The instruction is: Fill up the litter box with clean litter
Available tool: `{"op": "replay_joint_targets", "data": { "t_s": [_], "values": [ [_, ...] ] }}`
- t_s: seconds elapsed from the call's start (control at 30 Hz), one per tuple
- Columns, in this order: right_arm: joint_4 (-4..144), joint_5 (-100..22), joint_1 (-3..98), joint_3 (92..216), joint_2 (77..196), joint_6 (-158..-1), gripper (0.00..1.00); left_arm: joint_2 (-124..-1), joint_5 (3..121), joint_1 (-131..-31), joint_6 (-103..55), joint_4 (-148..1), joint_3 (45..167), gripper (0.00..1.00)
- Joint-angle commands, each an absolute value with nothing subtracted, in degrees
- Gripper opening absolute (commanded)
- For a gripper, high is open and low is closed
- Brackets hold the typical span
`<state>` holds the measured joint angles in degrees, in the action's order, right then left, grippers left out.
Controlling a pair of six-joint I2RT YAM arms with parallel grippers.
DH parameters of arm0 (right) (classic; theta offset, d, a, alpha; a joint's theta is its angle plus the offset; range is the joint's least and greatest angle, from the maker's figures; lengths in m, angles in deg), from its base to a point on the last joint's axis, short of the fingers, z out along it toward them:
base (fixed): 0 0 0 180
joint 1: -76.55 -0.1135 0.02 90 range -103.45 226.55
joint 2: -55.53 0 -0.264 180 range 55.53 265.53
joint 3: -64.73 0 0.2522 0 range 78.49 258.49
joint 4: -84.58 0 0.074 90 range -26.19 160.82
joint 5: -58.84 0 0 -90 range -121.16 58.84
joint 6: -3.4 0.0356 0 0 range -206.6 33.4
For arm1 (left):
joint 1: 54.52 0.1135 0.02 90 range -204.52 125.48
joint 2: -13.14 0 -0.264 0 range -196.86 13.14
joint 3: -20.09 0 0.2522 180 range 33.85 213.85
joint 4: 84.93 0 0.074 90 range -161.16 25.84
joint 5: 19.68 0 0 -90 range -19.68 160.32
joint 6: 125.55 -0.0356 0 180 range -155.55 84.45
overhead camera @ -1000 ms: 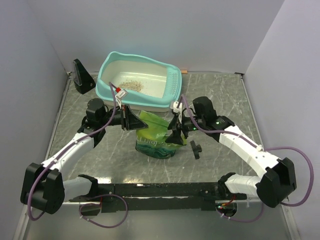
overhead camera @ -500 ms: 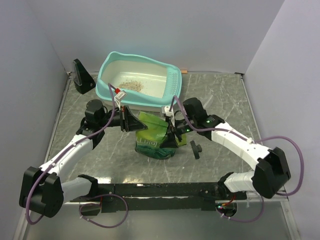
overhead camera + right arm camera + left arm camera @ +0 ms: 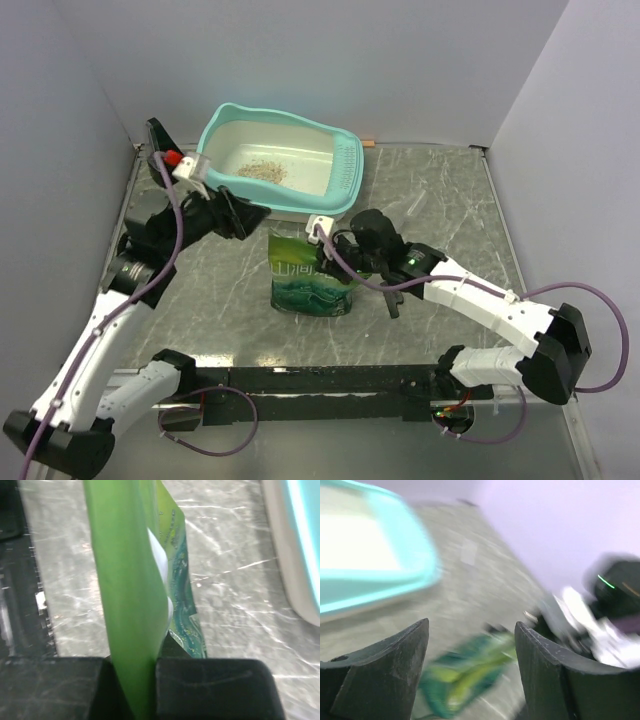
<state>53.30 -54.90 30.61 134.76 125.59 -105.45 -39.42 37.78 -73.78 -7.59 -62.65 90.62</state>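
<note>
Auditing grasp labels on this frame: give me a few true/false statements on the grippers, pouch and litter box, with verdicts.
1. The right gripper is shut on the top edge of the green pouch. True.
2. The left gripper grips the pouch too. False: its jaws are open and empty, near the front of the litter box.
3. The clean litter covers the whole floor of the box. False: only a small patch lies mid-floor; the rest is bare.
4. The pouch stands on the table, in front of the box. True.

Bright, even light, soft shadows; left wrist view smeared by motion blur; right wrist view sharp, glare streaks on table (image 3: 225, 580)
</note>
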Motion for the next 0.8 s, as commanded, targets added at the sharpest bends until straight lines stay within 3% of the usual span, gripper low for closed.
{"op": "replay_joint_targets", "data": {
  "t_s": [0.0, 0.17, 0.53, 0.77],
  "values": [
    [63.95, -40.13, 25.84, 142.55, 122.58, -106.28, 0.00, -35.13, 67.29, -73.77, -12.97, -48.40, 91.07, 0.75],
    [65.98, -34.06, 21.36, 146.86, 125.21, -107.25, 0.00, -28.62, 73.39, -73.68, -10.51, -53.14, 81.40, 0.77],
    [79.42, -20.71, 15.99, 145.55, 128.29, -108.66, 0.00, -29.05, 74.18, -73.68, -10.68, -50.42, 82.01, 0.77],
    [80.22, -18.94, 15.38, 146.17, 128.30, -104.89, 0.00, -28.26, 74.80, -73.68, -10.50, -50.07, 81.75, 0.77]
  ]
}}
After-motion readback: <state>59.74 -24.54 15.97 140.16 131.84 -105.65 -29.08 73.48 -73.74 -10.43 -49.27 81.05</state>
